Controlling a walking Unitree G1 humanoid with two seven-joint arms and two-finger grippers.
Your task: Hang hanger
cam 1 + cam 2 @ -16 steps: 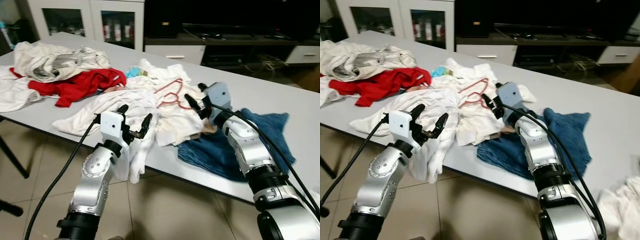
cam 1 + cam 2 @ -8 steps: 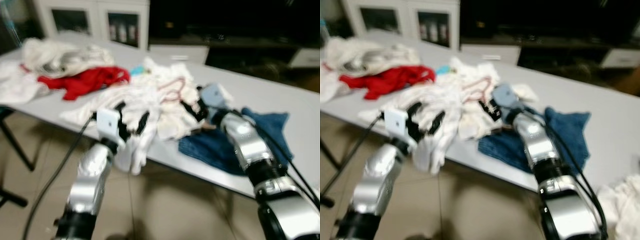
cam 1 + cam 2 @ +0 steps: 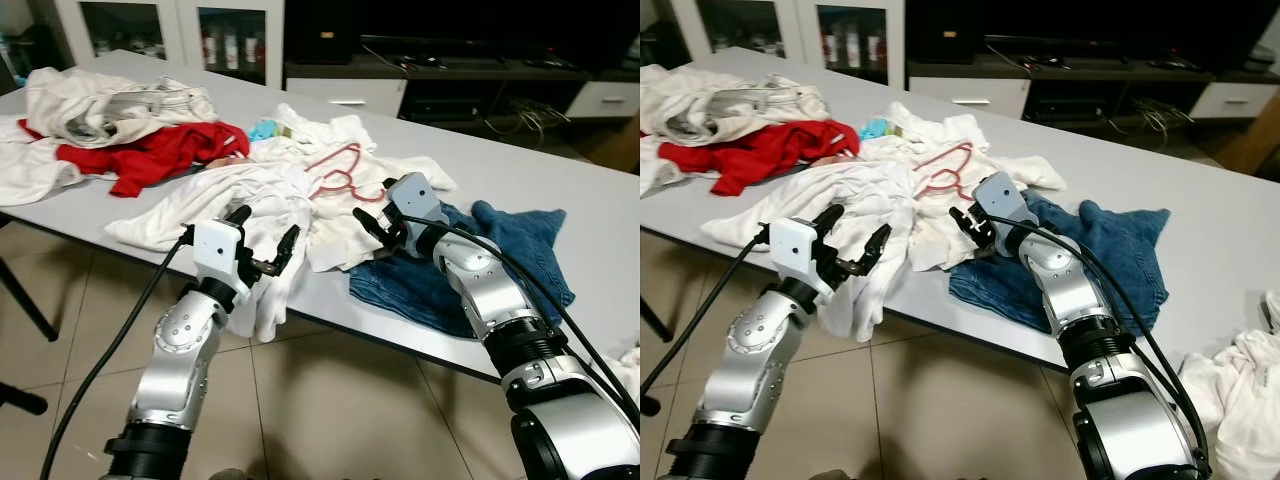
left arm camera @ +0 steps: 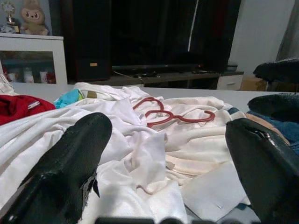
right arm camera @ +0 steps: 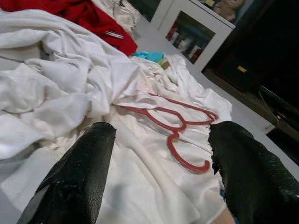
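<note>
Floor: beige tiles (image 3: 330, 400) under the near edge of the tabletop.
Left gripper (image 3: 262, 238): fingers spread apart, empty, at the near edge beside the white cloth (image 3: 265, 300) that hangs over it.
Right gripper (image 3: 378, 215): fingers parted, holding nothing, low over the crumpled white garments (image 3: 300, 195) where they meet the blue denim cloth (image 3: 500, 260).
Table: long pale grey tabletop (image 3: 560, 180), bare toward its right end.
Hanger: thin red wire hanger (image 3: 340, 180) — lying flat on the white garments mid-table, just beyond the right gripper, not touched by either gripper.
Left end: red garment (image 3: 150, 160) with a heap of off-white clothes (image 3: 110, 110) behind it.
Room: white glass-fronted cabinets (image 3: 190, 30) beyond the far edge, a dark low media unit (image 3: 480, 75) to their right.
Change: the whole view has shifted and cleared from blur — the right gripper has moved down, closer to the tabletop than a second ago; the clothes lie as before.
</note>
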